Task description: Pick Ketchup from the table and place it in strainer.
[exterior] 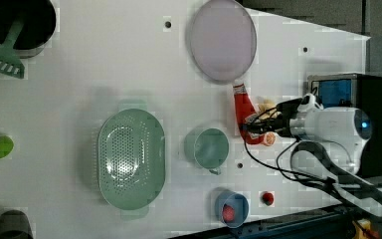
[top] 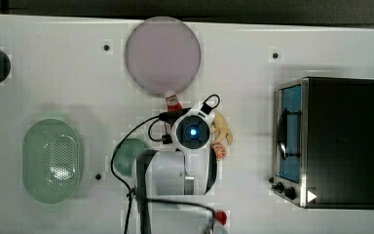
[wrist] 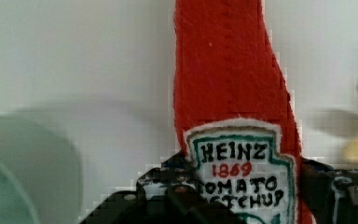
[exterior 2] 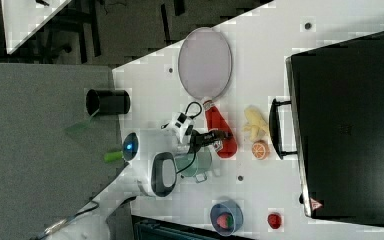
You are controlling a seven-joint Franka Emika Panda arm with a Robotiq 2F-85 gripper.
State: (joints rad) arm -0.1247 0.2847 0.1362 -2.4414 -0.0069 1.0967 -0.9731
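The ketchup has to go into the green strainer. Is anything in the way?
Yes. In the left view, the small green cup sits on the table between the ketchup and the strainer. The gripper is closed on the ketchup, so lifting it over the cup should probably clear it.

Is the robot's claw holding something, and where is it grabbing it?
Yes. The gripper is closed on the ketchup, pinching its wide labelled lower body from both sides.

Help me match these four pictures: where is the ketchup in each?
Top view: ketchup just below the plate, mostly under the arm.
Left view: ketchup lying below the plate.
Right view: ketchup below the plate.
Wrist view: ketchup centre.
Shared landmark: the plate.
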